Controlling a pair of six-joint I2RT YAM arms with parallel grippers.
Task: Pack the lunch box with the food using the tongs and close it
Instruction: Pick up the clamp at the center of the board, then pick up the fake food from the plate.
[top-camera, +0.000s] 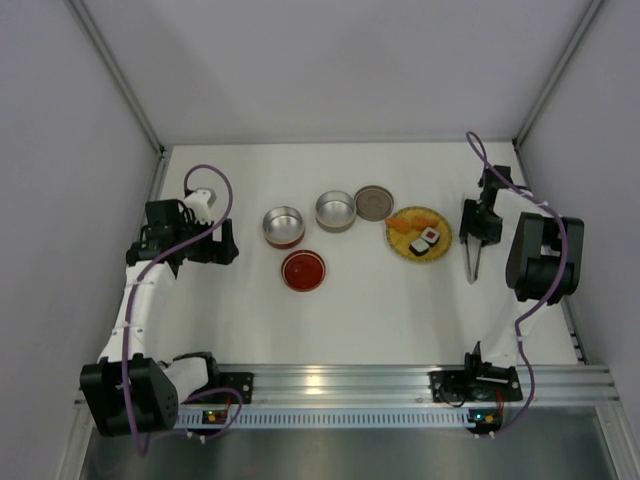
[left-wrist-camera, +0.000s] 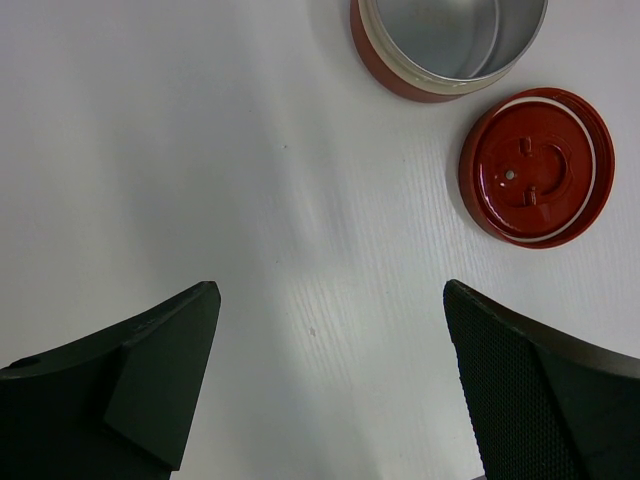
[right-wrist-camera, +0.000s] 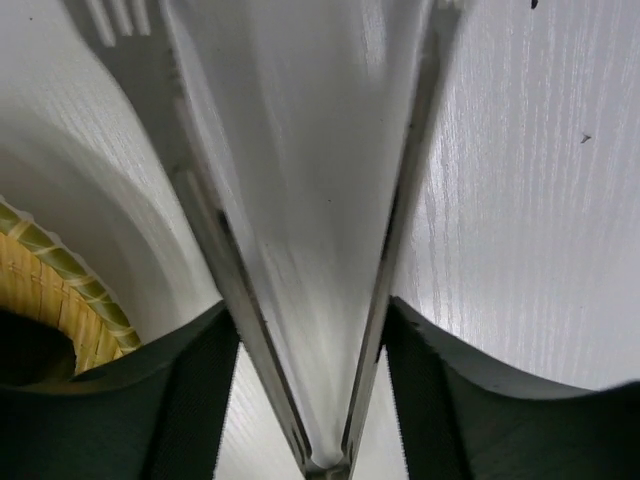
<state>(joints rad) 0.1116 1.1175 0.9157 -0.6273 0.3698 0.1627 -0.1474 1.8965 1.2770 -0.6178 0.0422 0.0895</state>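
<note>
Item: tongs (right-wrist-camera: 215, 240), slim metal, lying flat on the white table (top-camera: 400, 310) just right of the woven plate (top-camera: 443, 228), joined end nearest the right arm. Right gripper (right-wrist-camera: 310, 318): its jaws flank the two thin arms close to the joined end, pads against the metal on both sides. This grip looks chosen so the free tips can later be squeezed shut. Food (top-camera: 428, 240): white rolls and orange chunks, all on the plate, none packed yet. Lunch box, in parts, mid-table and well apart from the tongs: red-walled tin (left-wrist-camera: 385, 75), bare inside; red lid (left-wrist-camera: 535, 165) just beside it, underside up; silver tin (top-camera: 336, 224) with a grey lid (top-camera: 374, 203) touching or nearly so. Left gripper (left-wrist-camera: 330, 290): jaws wide apart, holding nothing, hanging over bare table near the red tin, probably waiting for the lids.
</note>
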